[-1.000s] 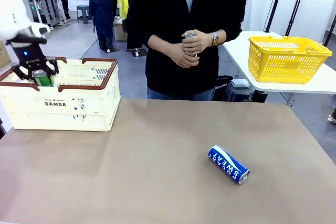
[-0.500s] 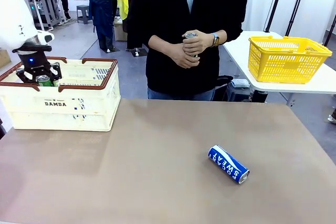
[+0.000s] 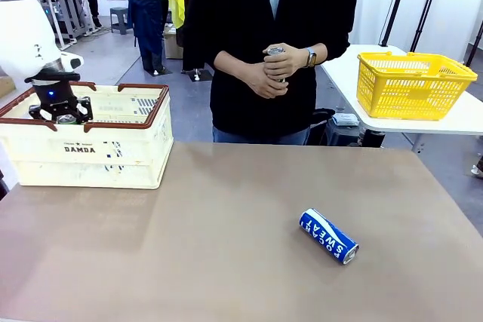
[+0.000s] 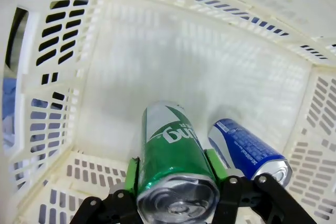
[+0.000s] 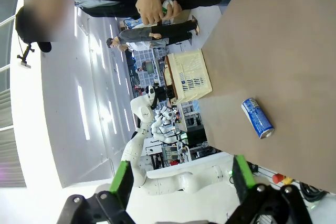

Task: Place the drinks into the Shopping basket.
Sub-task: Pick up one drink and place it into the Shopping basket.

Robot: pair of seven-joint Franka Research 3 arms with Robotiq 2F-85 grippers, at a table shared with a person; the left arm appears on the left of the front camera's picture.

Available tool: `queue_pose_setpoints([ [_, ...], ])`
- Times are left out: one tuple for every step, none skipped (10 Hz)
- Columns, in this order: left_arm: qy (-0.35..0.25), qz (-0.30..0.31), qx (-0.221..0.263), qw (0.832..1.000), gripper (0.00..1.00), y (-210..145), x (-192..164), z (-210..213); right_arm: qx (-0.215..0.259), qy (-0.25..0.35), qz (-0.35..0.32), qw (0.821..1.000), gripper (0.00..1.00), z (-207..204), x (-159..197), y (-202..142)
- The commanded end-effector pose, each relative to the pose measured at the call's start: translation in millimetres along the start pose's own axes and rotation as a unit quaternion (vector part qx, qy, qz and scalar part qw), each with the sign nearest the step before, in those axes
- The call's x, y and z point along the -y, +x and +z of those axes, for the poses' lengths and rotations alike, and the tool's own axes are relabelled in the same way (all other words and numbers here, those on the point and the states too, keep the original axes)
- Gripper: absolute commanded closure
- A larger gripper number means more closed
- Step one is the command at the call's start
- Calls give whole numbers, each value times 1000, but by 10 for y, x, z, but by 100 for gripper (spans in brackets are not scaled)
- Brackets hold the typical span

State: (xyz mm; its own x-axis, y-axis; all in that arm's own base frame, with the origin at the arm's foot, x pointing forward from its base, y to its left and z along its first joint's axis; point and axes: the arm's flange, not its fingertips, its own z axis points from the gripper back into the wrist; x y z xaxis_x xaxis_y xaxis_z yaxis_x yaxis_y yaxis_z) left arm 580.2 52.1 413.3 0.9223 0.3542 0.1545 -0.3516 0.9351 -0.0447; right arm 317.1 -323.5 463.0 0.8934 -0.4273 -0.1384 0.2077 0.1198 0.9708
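The cream slotted Shopping basket (image 3: 90, 157), brown-rimmed, sits far left; inside it the left gripper (image 4: 175, 170) clamps the green can (image 4: 170, 142), silver top up, beside a blue can (image 4: 244, 148). The POCARI SWEAT can (image 3: 328, 236) lies near right; the right gripper (image 5: 181, 174) gapes empty.

Table (image 3: 226, 262): flat brown top, plain surface. Two items rest directly on it.
1. Shopping basket (image 3: 90, 157): cream-white slotted plastic with a brown rim and handles, "DAMDA" on its near wall. It stands upright at the far left corner.
2. Blue can (image 3: 329, 236): white "POCARI SWEAT" lettering. It lies on its side, right of centre, set diagonally, well apart from the basket.
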Motion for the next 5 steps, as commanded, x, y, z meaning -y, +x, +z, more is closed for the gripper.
queue_pose_setpoints([
  [1, 12, 14, 1000, 0, 35, -10, 104, -4, -1, -9, 1000, 0, -3, -50, -29],
  [-1, 12, 14, 1000, 0, 30, -12, 110, -4, -1, -9, 1000, 0, -3, -50, -29],
  [-2, 12, 17, 1000, 0, 26, -21, 116, -4, -1, -9, 1000, 0, -3, -50, -29],
  [-4, 14, 21, 1000, 0, 22, -33, 146, -4, -1, -9, 1000, 0, -3, -50, -29],
  [-12, 19, 29, 999, 0, 10, -46, 231, -4, -1, -9, 1000, 0, -3, -50, -29],
])
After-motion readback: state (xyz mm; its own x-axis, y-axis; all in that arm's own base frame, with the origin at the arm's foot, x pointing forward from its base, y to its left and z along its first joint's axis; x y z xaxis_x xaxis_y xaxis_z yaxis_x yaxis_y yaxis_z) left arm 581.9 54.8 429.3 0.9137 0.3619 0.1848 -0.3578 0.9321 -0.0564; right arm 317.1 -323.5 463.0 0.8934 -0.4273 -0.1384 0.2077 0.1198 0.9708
